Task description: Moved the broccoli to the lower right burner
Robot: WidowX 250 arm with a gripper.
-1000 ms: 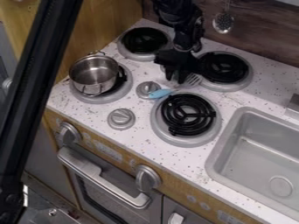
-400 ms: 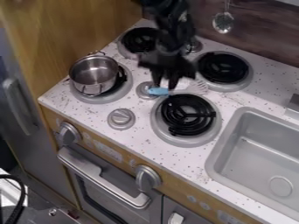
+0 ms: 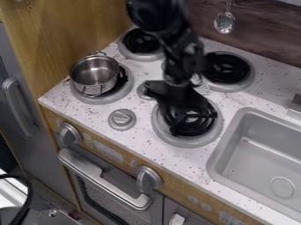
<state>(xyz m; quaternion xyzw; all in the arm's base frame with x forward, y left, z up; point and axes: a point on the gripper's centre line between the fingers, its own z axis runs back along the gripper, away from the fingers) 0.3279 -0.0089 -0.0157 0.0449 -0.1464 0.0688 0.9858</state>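
The pincer (image 3: 179, 104) hangs over the back part of the front right burner (image 3: 184, 139), near the middle of the speckled worktop (image 3: 141, 143). I cannot tell whether it is released, clenched or grasping something. Nor can I tell where the broccoli is. The black arm (image 3: 174, 55) comes down from the top edge of the view and passes between the two rear burners.

Just beside the pincer, toward the worktop's left corner, a round silver knob (image 3: 143, 92) is partly hidden. A second one (image 3: 122, 119) stands nearer the front edge. The rear right burner (image 3: 228, 69) sits toward the back edge, and the rear left burner (image 3: 140, 43) is by the back left corner. By the left edge, an upright metal pot (image 3: 94, 74) with two loop handles rests on the front left burner (image 3: 108, 97), part of whose black coil shows beside it.

The sink (image 3: 218, 163) is set into the right part of the worktop. Below the front edge are two larger knobs and an oven handle (image 3: 103, 178). A metal utensil (image 3: 224, 22) hangs against the brown back wall.
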